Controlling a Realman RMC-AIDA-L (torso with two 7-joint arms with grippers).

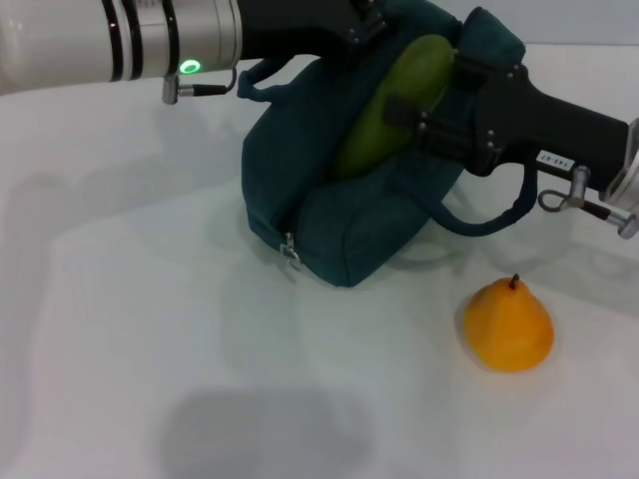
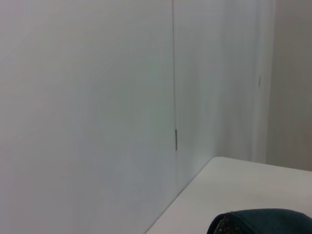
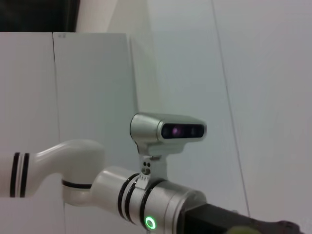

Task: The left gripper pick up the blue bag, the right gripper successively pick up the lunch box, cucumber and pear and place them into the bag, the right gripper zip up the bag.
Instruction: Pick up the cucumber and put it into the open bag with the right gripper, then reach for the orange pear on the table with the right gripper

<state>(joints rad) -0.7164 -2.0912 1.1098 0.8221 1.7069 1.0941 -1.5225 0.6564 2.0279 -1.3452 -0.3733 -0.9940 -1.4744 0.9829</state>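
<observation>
While the left gripper (image 1: 344,30) reaches in from the table's far left edge and sits at the top of the blue bag (image 1: 329,215), its jaws are buried against the fabric and I cannot tell whether they are pinched on it. In the left wrist view only a dark sliver of the bag shows at the bottom of the picture, below a bare wall.

Over to the right gripper (image 1: 424,105): it comes in from the far right edge with its jaws clamped on the cucumber (image 1: 394,105), which stands tilted, its lower end down in the bag's mouth and its upper end sticking well out. So the cucumber step is the one in hand, and it looks nearly done.

No lunch box shows anywhere on the table; my guess is that it is already inside, though the bag hides that.

And the pear (image 1: 508,325) sits alone toward the near right corner of the table (image 1: 120,299), well apart from the bag.

What next? The cucumber wants letting go now, so that it drops into the bag. After that comes the pear, and the zipper pull (image 1: 290,251) at the bag's near corner waits for last.
</observation>
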